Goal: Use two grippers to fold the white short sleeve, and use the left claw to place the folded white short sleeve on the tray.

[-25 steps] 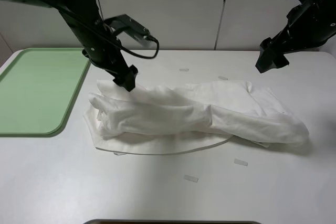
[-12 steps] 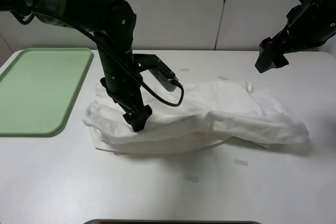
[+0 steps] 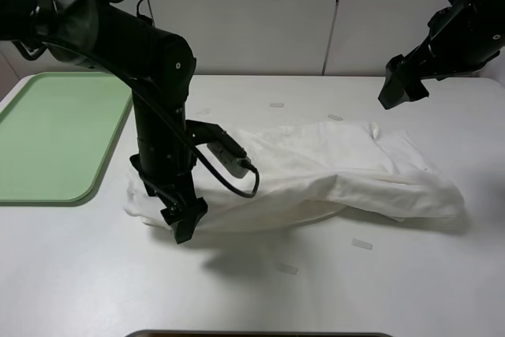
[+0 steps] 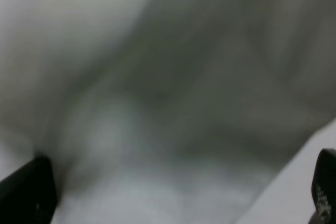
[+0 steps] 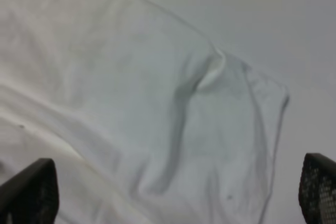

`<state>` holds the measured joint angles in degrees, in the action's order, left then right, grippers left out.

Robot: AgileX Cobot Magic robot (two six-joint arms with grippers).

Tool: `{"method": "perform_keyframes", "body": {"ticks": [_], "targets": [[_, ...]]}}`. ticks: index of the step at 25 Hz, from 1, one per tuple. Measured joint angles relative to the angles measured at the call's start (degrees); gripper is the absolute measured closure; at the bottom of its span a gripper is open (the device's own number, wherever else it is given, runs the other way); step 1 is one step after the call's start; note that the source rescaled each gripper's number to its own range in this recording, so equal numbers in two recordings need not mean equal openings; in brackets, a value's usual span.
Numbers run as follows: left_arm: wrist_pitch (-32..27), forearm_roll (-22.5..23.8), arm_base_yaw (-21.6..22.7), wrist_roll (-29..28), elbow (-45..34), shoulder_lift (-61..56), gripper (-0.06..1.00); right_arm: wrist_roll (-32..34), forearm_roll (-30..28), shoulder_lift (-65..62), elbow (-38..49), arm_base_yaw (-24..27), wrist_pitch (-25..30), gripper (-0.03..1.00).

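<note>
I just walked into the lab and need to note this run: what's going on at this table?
This is a shirt-folding job, partway through. A white T-shirt lies bunched lengthwise on the white table. The left end effector is down at the shirt's near left edge, jaws wide open and not closed on the cloth. The right end effector hangs open above the table behind the shirt's right end, touching nothing. The shirt is not on the green tray at the left.

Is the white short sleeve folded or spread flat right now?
Folded, roughly: the white short sleeve lies doubled over into a long wrinkled band on the table, layered edges showing, not spread flat.
</note>
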<state>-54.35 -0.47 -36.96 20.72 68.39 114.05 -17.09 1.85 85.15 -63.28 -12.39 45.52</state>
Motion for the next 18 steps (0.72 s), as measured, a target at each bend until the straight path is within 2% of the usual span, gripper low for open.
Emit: {"method": "perform_keyframes", "body": {"ticks": [3,9,14,17,18], "targets": [[-0.92,-0.03,0.00,0.00,-0.45,-0.44,-0.03,0.00,2.84,0.00,0.00,0.00,0.00,-0.03],[-4.13,0.85,0.00,0.00,-0.56,-3.34,-0.01,0.25,3.84,0.61,0.00,0.00,0.00,-0.03],[-4.13,3.48,0.00,-0.27,-0.56,-7.54,0.00,0.84,3.84,0.61,0.00,0.00,0.00,-0.03],[-3.99,7.64,0.00,-2.58,-0.56,-14.68,0.00,1.93,3.84,0.61,0.00,0.00,0.00,-0.03],[-3.99,7.64,0.00,-2.58,-0.56,-14.68,0.00,2.50,3.84,0.61,0.00,0.00,0.00,-0.03]]}}
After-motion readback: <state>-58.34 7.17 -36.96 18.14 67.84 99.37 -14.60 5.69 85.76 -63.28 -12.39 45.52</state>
